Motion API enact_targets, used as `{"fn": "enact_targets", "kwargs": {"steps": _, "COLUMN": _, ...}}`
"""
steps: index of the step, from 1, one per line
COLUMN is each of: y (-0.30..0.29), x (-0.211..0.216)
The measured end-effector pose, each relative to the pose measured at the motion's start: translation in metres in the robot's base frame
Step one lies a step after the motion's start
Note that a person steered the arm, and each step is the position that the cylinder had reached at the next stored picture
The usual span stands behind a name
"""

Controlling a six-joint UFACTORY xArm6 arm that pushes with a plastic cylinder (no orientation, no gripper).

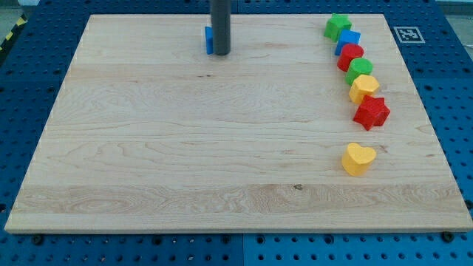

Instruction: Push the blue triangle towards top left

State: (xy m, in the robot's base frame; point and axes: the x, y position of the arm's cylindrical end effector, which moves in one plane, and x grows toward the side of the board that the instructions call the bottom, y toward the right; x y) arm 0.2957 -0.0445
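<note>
Blue triangle (209, 41) mostly hidden behind my tip (220, 53).

Pale wooden board (185, 148) carrying eight small blocks, with my tip (220, 53) down on it near the top edge, touching a mostly hidden blue block (209, 41) on that block's right side. Down the right side from the top right corner: green block (337, 26), blue block (349, 39), red block (350, 56), green block (361, 69), yellow block (363, 88), red star (371, 112). Apart and lower, toward the bottom right corner: yellow heart (358, 158).

Lab: blue pegboard bench (44, 89), fiducial tag (406, 34)
</note>
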Motion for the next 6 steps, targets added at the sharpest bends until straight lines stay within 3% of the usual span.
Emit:
{"fn": "enact_targets", "kwargs": {"steps": 1, "y": -0.020, "x": -0.014}}
{"fn": "enact_targets", "kwargs": {"steps": 4, "y": 0.049, "x": -0.032}}
{"fn": "enact_targets", "kwargs": {"steps": 6, "y": -0.013, "x": -0.036}}
